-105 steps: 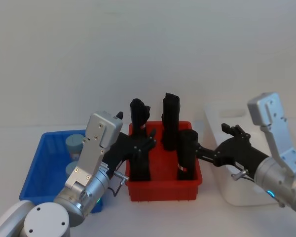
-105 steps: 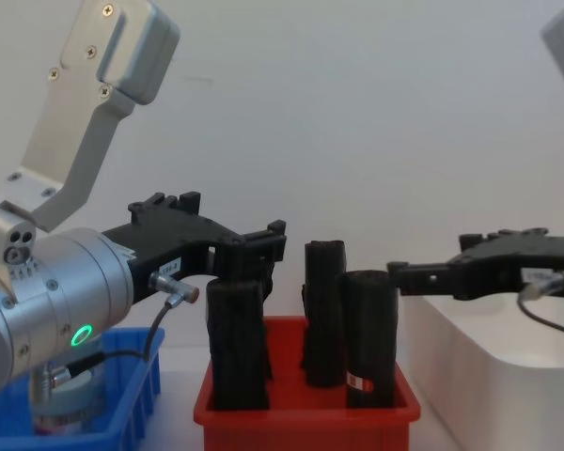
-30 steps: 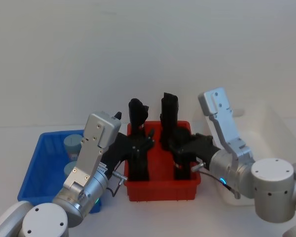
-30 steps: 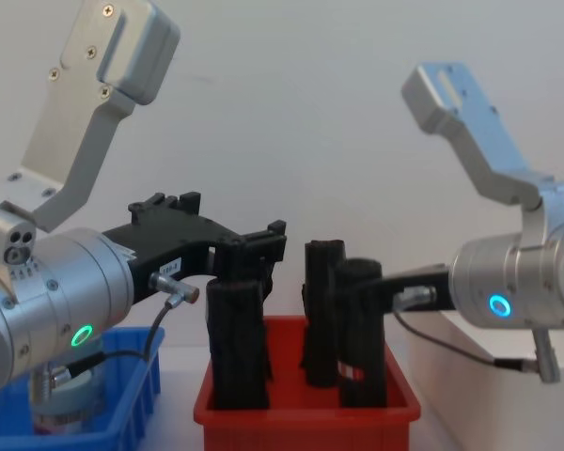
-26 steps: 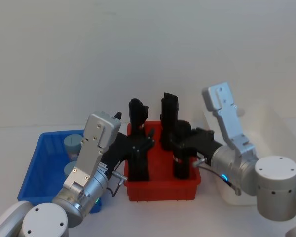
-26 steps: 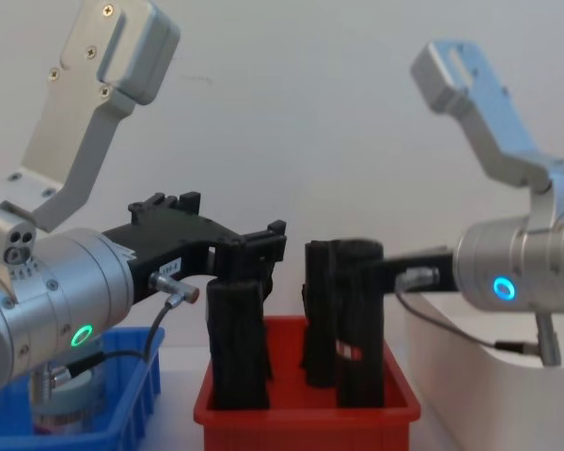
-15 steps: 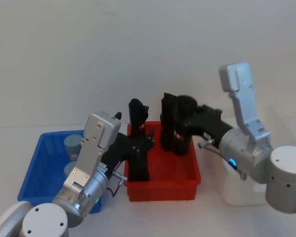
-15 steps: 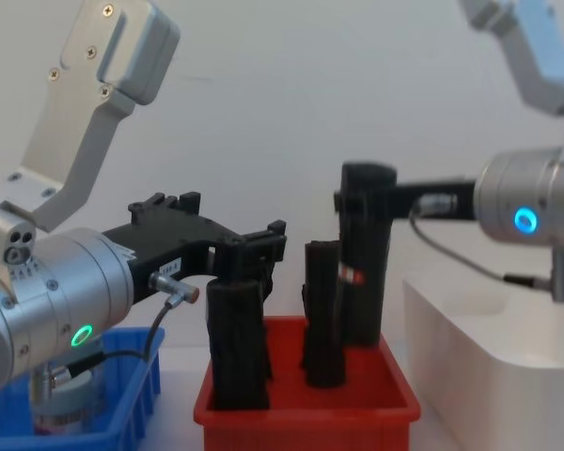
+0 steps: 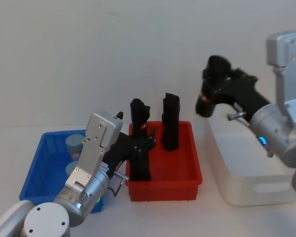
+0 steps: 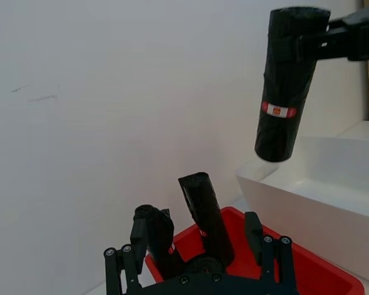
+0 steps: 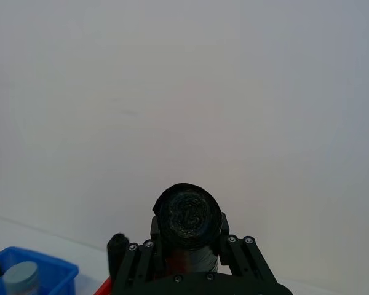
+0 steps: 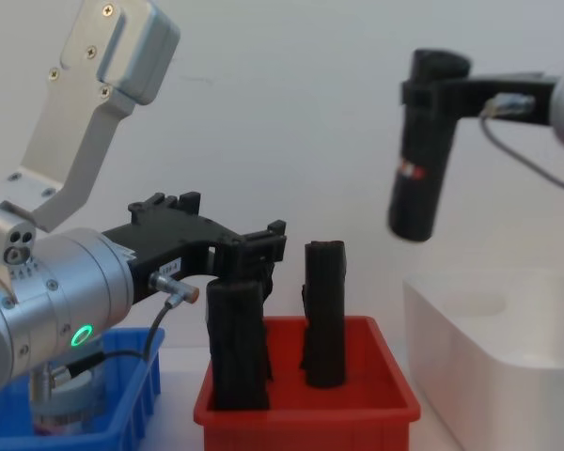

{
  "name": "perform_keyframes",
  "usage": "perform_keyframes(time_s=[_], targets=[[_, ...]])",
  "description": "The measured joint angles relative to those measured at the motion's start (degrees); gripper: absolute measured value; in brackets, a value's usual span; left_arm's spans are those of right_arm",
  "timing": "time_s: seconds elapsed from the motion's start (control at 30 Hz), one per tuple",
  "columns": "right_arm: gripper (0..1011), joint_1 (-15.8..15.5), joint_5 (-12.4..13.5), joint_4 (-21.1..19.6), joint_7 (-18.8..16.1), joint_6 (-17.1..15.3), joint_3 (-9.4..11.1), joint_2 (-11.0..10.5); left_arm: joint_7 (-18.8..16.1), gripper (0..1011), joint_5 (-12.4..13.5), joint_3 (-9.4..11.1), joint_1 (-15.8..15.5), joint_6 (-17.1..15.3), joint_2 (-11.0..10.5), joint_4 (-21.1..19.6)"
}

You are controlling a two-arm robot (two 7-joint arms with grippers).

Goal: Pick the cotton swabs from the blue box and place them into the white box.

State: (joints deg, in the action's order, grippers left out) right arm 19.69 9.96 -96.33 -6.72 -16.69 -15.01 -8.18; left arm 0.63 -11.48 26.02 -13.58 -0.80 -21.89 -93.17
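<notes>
Two cotton swabs (image 9: 74, 143) (image 9: 70, 169) with grey-blue lids stand in the blue box (image 9: 42, 168) at the left. One tub (image 11: 19, 276) also appears in the right wrist view. My right gripper (image 9: 214, 84) is shut on a tall black roll (image 9: 210, 94), held high over the far left corner of the white box (image 9: 246, 168). The roll (image 12: 423, 160) hangs upright, well above the white box's rim (image 12: 489, 348). My left gripper (image 9: 143, 143) is open, hovering at the front left black roll in the red bin (image 9: 163, 185).
Three black rolls stand in the red bin, one at the front left (image 9: 138, 165), one behind it (image 9: 137, 111) and one at mid-back (image 9: 170, 123). The red bin sits between the blue box and the white box. A pale wall runs behind.
My right gripper has lifted the black roll out of the red bin and carried it up and to the right, over the white box. The left arm has not moved.
</notes>
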Motion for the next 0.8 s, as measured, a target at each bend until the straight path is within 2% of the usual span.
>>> perform_keyframes(time_s=[0.27, 0.43, 0.8], targets=[[472, -0.88, -0.75, -1.62, 3.48, 3.53, 2.47, -2.43, 0.00, 1000, 0.00, 0.00, 0.00, 0.00, 0.00, 0.00], [472, -1.28, -1.27, -1.66, 5.33, 4.62, 3.67, -3.54, 0.00, 1000, 0.00, 0.00, 0.00, 0.00, 0.00, 0.00], [472, -1.13, -1.76, 0.24, 6.15, 3.58, 4.63, -4.16, 0.00, 1000, 0.00, 0.00, 0.00, 0.00, 0.00, 0.00]])
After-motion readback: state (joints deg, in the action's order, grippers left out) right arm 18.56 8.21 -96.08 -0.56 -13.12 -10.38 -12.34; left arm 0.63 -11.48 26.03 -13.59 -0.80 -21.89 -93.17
